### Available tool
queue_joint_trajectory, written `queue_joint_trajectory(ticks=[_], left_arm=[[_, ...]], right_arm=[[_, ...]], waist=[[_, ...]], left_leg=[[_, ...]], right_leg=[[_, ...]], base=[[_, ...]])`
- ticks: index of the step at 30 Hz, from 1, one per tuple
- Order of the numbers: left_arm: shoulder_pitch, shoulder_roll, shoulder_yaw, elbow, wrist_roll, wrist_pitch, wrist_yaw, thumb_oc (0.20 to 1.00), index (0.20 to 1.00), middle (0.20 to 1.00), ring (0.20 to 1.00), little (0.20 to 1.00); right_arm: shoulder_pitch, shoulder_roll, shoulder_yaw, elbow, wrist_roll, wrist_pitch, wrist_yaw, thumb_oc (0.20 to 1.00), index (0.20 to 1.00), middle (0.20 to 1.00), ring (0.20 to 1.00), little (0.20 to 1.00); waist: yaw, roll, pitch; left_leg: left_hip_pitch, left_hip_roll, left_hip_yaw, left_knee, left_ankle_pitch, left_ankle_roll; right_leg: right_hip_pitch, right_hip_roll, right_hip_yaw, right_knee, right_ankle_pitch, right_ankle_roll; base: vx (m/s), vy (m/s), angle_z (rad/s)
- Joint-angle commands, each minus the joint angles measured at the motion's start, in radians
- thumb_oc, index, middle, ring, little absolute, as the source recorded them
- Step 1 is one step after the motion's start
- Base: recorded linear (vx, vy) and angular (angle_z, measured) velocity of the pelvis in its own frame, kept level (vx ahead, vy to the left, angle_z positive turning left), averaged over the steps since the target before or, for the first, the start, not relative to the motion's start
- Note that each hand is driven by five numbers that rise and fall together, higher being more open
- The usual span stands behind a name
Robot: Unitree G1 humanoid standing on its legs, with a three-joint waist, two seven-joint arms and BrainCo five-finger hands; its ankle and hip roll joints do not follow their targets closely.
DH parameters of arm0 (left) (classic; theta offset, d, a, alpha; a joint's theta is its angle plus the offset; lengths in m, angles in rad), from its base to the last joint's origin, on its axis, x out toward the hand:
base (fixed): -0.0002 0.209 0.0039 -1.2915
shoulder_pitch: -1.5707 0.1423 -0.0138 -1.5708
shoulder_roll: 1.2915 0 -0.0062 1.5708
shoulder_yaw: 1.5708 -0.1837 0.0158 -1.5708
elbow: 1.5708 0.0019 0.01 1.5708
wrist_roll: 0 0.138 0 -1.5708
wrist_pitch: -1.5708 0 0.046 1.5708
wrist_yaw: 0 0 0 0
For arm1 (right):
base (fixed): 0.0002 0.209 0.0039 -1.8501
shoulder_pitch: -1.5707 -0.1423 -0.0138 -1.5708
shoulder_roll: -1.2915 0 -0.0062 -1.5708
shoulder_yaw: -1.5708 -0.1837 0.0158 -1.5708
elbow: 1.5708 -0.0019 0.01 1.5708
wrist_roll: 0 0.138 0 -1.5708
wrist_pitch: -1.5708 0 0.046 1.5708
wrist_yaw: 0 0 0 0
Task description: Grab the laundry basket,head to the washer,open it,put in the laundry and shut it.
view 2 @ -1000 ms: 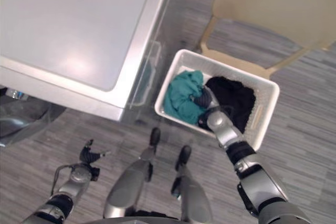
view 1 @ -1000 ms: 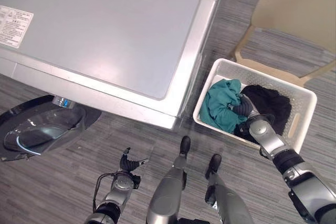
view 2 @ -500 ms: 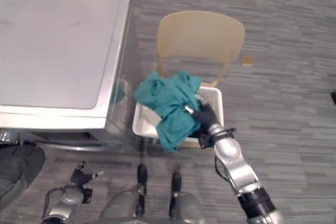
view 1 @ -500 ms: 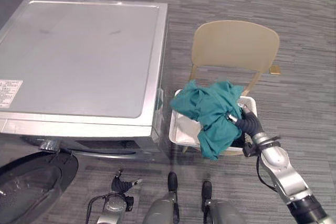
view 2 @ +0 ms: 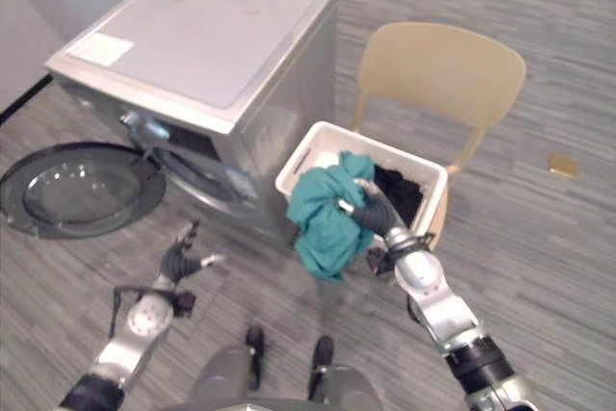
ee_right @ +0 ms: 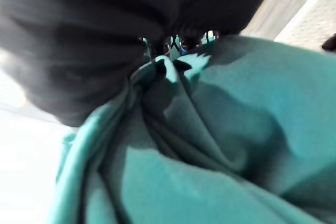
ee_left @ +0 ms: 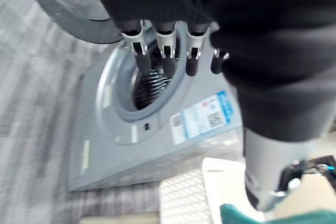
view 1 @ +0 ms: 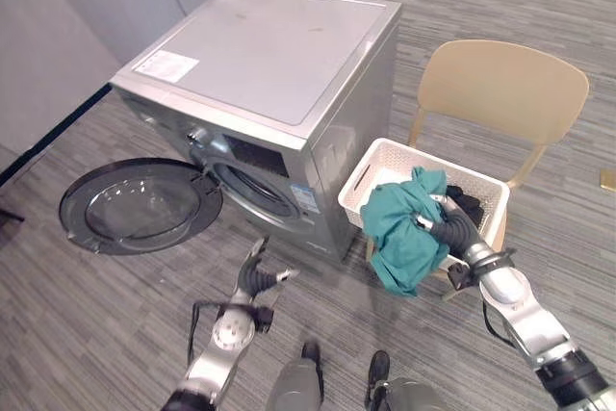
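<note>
My right hand is shut on a teal garment, which hangs in folds over the near rim of the white laundry basket. A black garment lies inside the basket. The silver washer stands to the basket's left, its round door swung wide and its drum opening dark. My left hand hovers low over the floor in front of the washer, fingers straight and holding nothing. In the right wrist view the teal garment bunches under my curled fingers.
A beige chair stands under the basket. A grey wall runs along the far left behind the washer. The open door takes up floor to the left of the drum opening.
The camera has swung up and left, so the washer's front and open door now show. My right hand still holds the teal garment, lifted from the basket a second ago.
</note>
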Motion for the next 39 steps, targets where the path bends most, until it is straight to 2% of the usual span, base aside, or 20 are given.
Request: queue_joint_trajectory(ticks=[1,3,6,12,13,14,15,16,17,20,25,28,30,31,32,34,35,39], left_arm=[[-0.049,0.007,-0.089,0.003,0.116,-0.084,-0.012,1.0,1.0,1.0,1.0,1.0],[-0.11,-0.002,-0.148,-0.021,0.139,-0.086,-0.007,1.0,1.0,1.0,1.0,1.0],[-0.146,-0.011,-0.181,-0.029,0.147,-0.087,-0.002,1.0,1.0,1.0,1.0,1.0],[-0.292,-0.074,-0.293,0.016,0.19,-0.068,0.047,1.0,1.0,1.0,1.0,1.0],[-0.293,-0.074,-0.293,0.017,0.19,-0.068,0.048,0.595,0.595,0.595,0.595,0.595],[-0.311,-0.087,-0.305,0.044,0.203,-0.065,0.068,0.2,0.2,0.2,0.2,0.2],[-0.316,-0.09,-0.305,0.053,0.206,-0.065,0.078,0.2,0.2,0.2,0.2,0.2],[-0.316,-0.091,-0.305,0.054,0.206,-0.066,0.078,0.2,0.2,0.2,0.2,0.2],[-0.314,-0.09,-0.302,0.057,0.207,-0.064,0.086,0.2,0.2,0.2,0.2,0.2],[-0.287,-0.075,-0.261,0.057,0.199,-0.061,0.112,0.2,0.2,0.2,0.2,0.2],[-0.22,-0.053,-0.174,0.053,0.162,-0.054,0.135,0.2,0.2,0.2,0.2,0.2],[-0.154,-0.044,-0.112,0.046,0.132,-0.052,0.135,0.2,0.2,0.2,0.2,0.2],[-0.076,-0.041,-0.041,0.036,0.095,-0.05,0.118,0.2,0.2,0.2,0.2,0.2],[-0.074,-0.041,-0.041,0.034,0.094,-0.049,0.118,0.2,0.2,0.2,0.2,0.2],[-0.034,-0.043,-0.006,0.04,0.073,-0.05,0.107,0.2,0.2,0.2,0.2,0.2],[0.019,-0.044,0.034,0.05,0.054,-0.053,0.093,0.2,0.2,0.2,0.2,0.2],[0.077,-0.051,0.089,0.088,0.013,-0.047,0.066,0.2,0.2,0.2,0.2,0.2],[0.154,-0.052,0.162,0.128,-0.024,-0.043,0.035,0.2,0.2,0.2,0.2,0.2]], right_arm=[[-0.051,0.082,0.003,-0.025,0.091,-0.078,0.011,0.2,0.2,0.2,0.2,0.2],[-0.112,0.117,0.058,-0.018,0.124,-0.077,0.008,0.2,0.2,0.2,0.2,0.2],[-0.152,0.144,0.092,-0.004,0.147,-0.073,0.007,0.2,0.2,0.2,0.2,0.2],[-0.234,0.288,0.235,0.055,0.269,-0.058,0.009,0.2,0.2,0.2,0.2,0.2],[-0.235,0.288,0.235,0.057,0.269,-0.059,0.009,0.2,0.2,0.2,0.2,0.2],[-0.251,0.325,0.284,0.072,0.308,-0.055,0.027,0.316,0.316,0.316,0.316,0.316],[-0.257,0.332,0.297,0.079,0.315,-0.053,0.029,0.561,0.561,0.561,0.561,0.561],[-0.258,0.332,0.298,0.079,0.315,-0.053,0.029,0.561,0.561,0.561,0.561,0.561],[-0.255,0.337,0.311,0.085,0.324,-0.05,0.034,1.0,1.0,1.0,1.0,1.0],[-0.228,0.333,0.346,0.09,0.347,-0.038,0.066,1.0,1.0,1.0,1.0,1.0],[-0.168,0.279,0.308,0.08,0.283,-0.027,0.062,1.0,1.0,1.0,1.0,1.0],[-0.105,0.222,0.243,0.063,0.191,-0.024,0.046,1.0,1.0,1.0,1.0,1.0],[-0.025,0.147,0.153,0.029,0.048,-0.028,0.029,1.0,1.0,1.0,1.0,1.0],[-0.021,0.146,0.153,0.026,0.047,-0.026,0.029,1.0,1.0,1.0,1.0,1.0],[0.028,0.111,0.109,0.018,-0.022,-0.03,0.012,1.0,1.0,1.0,1.0,1.0],[0.114,0.091,0.043,0.022,-0.053,-0.025,0.01,1.0,1.0,1.0,1.0,1.0],[0.199,0.082,-0.023,0.058,-0.089,-0.015,0.01,1.0,1.0,1.0,1.0,1.0],[0.298,0.073,-0.104,0.129,-0.143,-0.003,0.01,1.0,1.0,1.0,1.0,1.0]], waist=[[-0.012,-0.02,-0.081],[-0.016,-0.029,-0.096],[-0.014,-0.037,-0.102],[0.0,-0.058,-0.11],[0.0,-0.059,-0.109],[0.006,-0.061,-0.112],[0.007,-0.062,-0.112],[0.007,-0.062,-0.112],[0.009,-0.062,-0.113],[0.015,-0.066,-0.12],[0.012,-0.065,-0.128],[0.005,-0.063,-0.134],[-0.003,-0.059,-0.137],[-0.003,-0.058,-0.138],[-0.006,-0.056,-0.139],[-0.011,-0.053,-0.14],[-0.016,-0.05,-0.137],[-0.022,-0.045,-0.138]], left_leg=[[-0.021,-0.065,0.014,-0.327,0.178,0.082],[-0.013,-0.073,0.006,-0.334,0.17,0.081],[-0.01,-0.076,0.011,-0.334,0.167,0.081],[0.013,-0.084,0.016,-0.334,0.157,0.093],[0.013,-0.084,0.017,-0.334,0.157,0.093],[0.016,-0.086,0.016,-0.334,0.155,0.095],[0.018,-0.086,0.019,-0.334,0.154,0.096],[0.019,-0.086,0.019,-0.334,0.154,0.096],[0.02,-0.087,0.019,-0.334,0.153,0.096],[0.028,-0.088,0.021,-0.334,0.149,0.1],[0.039,-0.091,0.025,-0.334,0.145,0.105],[0.046,-0.092,0.026,-0.334,0.141,0.108],[0.051,-0.093,0.027,-0.334,0.14,0.111],[0.051,-0.093,0.027,-0.334,0.139,0.111],[0.054,-0.094,0.027,-0.334,0.138,0.112],[0.056,-0.095,0.028,-0.334,0.138,0.113],[0.065,-0.097,0.028,-0.334,0.135,0.115],[0.066,-0.096,0.027,-0.334,0.137,0.116]], right_leg=[[0.086,-0.052,0.076,-0.028,-0.102,0.144],[0.097,-0.054,0.081,-0.041,-0.088,0.154],[0.1,-0.055,0.087,-0.042,-0.084,0.157],[0.111,-0.061,0.107,-0.029,-0.081,0.165],[0.112,-0.061,0.107,-0.029,-0.081,0.165],[0.112,-0.063,0.111,-0.028,-0.08,0.166],[0.113,-0.064,0.112,-0.027,-0.079,0.166],[0.113,-0.064,0.112,-0.027,-0.079,0.166],[0.115,-0.065,0.113,-0.028,-0.079,0.167],[0.124,-0.066,0.118,-0.032,-0.077,0.168],[0.134,-0.068,0.121,-0.036,-0.074,0.17],[0.137,-0.07,0.123,-0.037,-0.072,0.172],[0.139,-0.07,0.128,-0.036,-0.073,0.173],[0.139,-0.07,0.128,-0.036,-0.073,0.173],[0.14,-0.07,0.13,-0.035,-0.073,0.175],[0.14,-0.07,0.132,-0.034,-0.074,0.177],[0.146,-0.072,0.135,-0.029,-0.079,0.178],[0.143,-0.07,0.138,-0.03,-0.078,0.177]], base=[[0.1,0.157,1.36],[0.04,0.146,0.3],[0.01,0.064,-0.33],[0.02,0.039,0.04],[0.01,0.027,-0.12],[0.01,0.017,-0.05],[0.01,0.018,-0.07],[0.01,0.013,-0.04],[0.02,0.007,-0.05],[0.02,0.009,-0.03],[0.0,0.0,0.0],[0.0,0.0,0.0],[0.03,0.005,-0.06],[0.03,0.0,-0.06],[0.01,-0.001,-0.05],[0.03,-0.006,-0.08],[0.03,-0.013,-0.08],[0.01,-0.016,-0.09]])
